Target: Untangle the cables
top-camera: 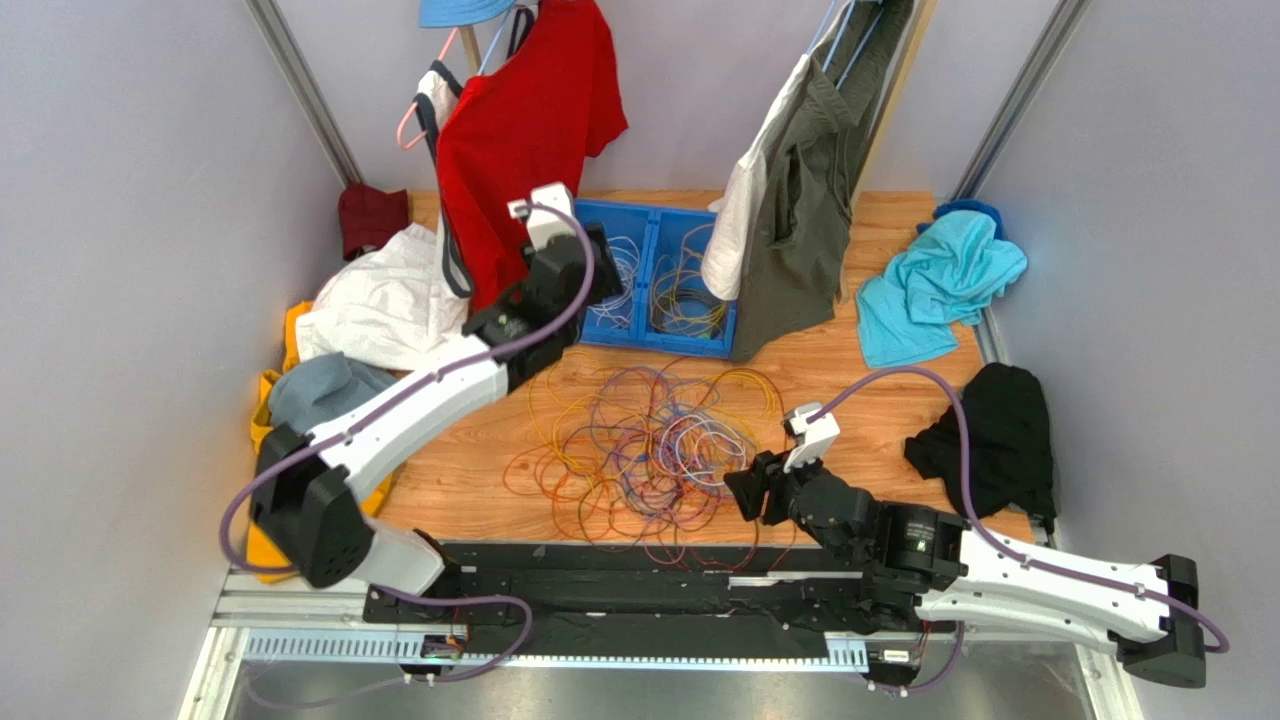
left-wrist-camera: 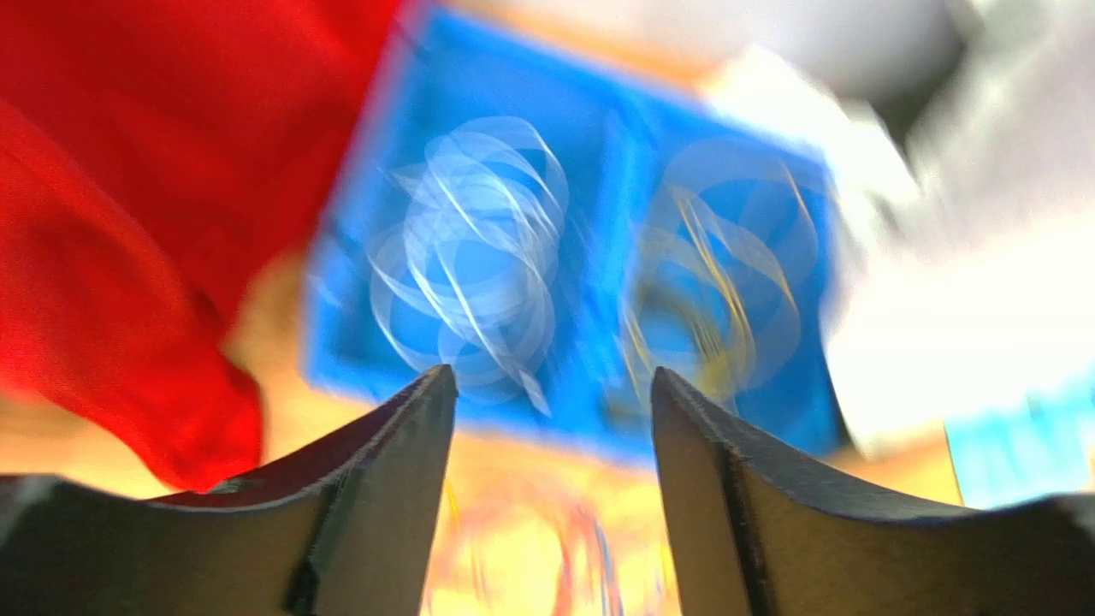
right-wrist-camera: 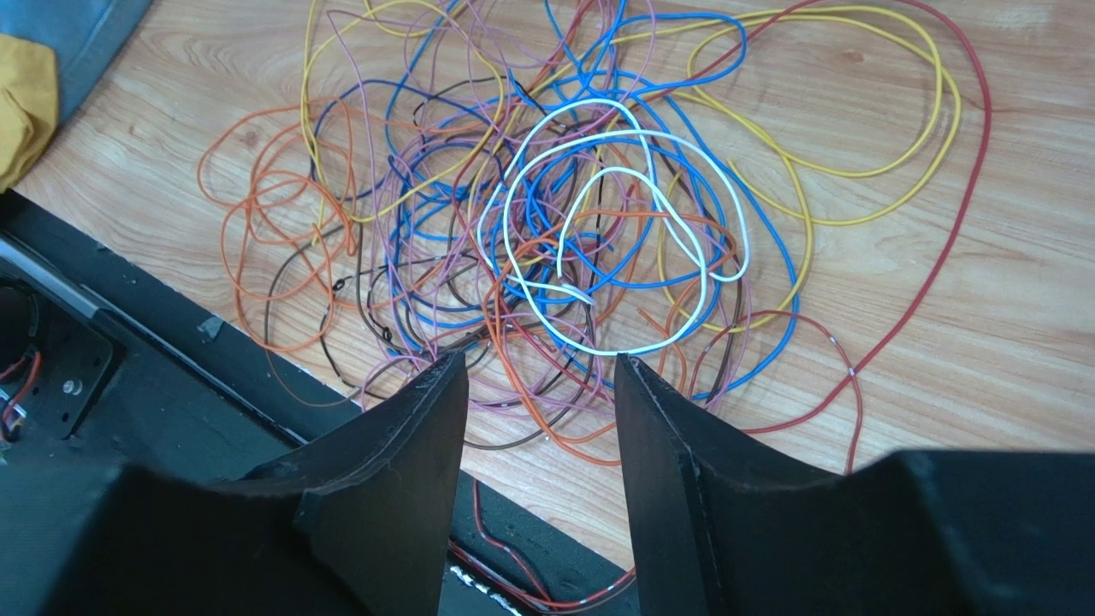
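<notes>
The cables (top-camera: 646,447) lie in a loose tangle of orange, yellow, purple, blue, red and white loops on the wooden table; the right wrist view shows them close up (right-wrist-camera: 578,218). My right gripper (top-camera: 748,489) hovers at the tangle's near right edge, open (right-wrist-camera: 540,372), with nothing between its fingers. My left gripper (top-camera: 609,270) is out over the blue bin (top-camera: 718,333), open (left-wrist-camera: 553,385) and empty. The left wrist view is blurred. White cables (left-wrist-camera: 476,257) lie in the bin's left compartment and yellow ones (left-wrist-camera: 713,295) in its right compartment.
A red shirt (top-camera: 519,128) and an olive garment (top-camera: 796,210) hang over the back of the table. White cloth (top-camera: 383,308) lies at the left, teal cloth (top-camera: 939,285) and black cloth (top-camera: 999,435) at the right. A black rail (top-camera: 631,578) borders the near edge.
</notes>
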Available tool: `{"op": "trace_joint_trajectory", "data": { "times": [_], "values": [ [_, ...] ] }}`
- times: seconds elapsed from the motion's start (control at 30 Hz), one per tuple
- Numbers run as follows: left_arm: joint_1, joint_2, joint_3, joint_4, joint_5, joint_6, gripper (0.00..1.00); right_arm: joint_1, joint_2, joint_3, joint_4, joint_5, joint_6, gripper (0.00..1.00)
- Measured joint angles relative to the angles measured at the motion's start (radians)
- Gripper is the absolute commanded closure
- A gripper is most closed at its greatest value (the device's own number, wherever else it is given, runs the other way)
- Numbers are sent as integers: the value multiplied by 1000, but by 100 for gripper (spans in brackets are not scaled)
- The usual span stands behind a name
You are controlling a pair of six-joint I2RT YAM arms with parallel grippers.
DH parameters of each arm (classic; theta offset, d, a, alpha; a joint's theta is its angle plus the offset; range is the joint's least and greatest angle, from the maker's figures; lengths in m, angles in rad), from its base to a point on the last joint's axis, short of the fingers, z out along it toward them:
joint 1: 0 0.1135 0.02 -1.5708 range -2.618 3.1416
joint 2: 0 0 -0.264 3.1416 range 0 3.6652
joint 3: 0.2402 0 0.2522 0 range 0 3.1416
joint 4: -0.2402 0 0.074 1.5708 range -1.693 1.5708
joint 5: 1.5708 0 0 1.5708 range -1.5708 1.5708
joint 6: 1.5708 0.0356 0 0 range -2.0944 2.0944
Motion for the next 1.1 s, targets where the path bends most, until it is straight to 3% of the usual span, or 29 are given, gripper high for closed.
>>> {"op": "trace_joint_trajectory", "data": {
  "times": [0.13,0.37,0.47,0.7,0.9,1.1],
  "values": [
    [-124,-112,-172,25,100,11,40,0,36,2,18,-3,-6,50],
    [-288,-135,-389,10,190,-31,41,-5,155,21,58,50,-28,53],
    [-308,-219,-449,-28,188,-51,41,-47,241,45,71,61,-32,54],
    [-315,-517,-512,-68,146,-77,41,-270,459,117,97,11,-41,57],
    [-315,-648,-583,-114,125,-100,42,-315,634,173,126,-45,-48,64],
    [-315,-700,-636,-160,120,-126,42,-317,704,188,133,-91,-44,69]
  ]
}}
